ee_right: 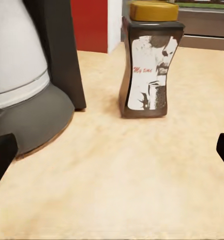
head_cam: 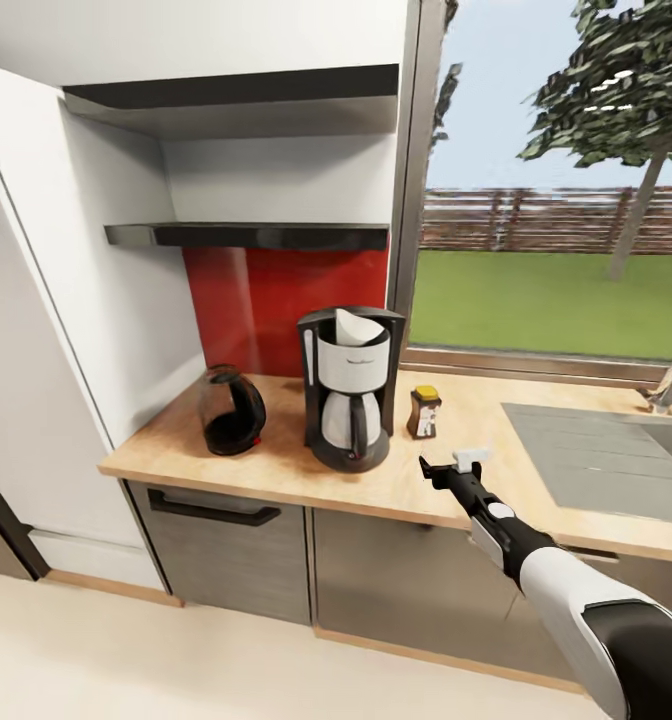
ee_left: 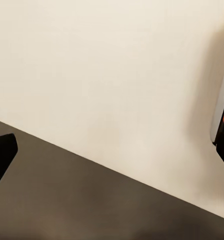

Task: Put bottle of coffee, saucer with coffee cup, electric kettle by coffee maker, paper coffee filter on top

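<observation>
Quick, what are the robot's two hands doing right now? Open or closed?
Left gripper: open, fingers wide apart, holding nothing.
Right gripper: open, holding nothing, aimed at the coffee jar on the counter.

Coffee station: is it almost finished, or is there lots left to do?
Mostly done. On the kitchen countertop, the coffee maker wears its paper coffee filter. The electric kettle and bottle of coffee stand either side. The right gripper hangs open above the counter, beside a small white thing, unclear. No saucer with a cup is set there yet.
</observation>
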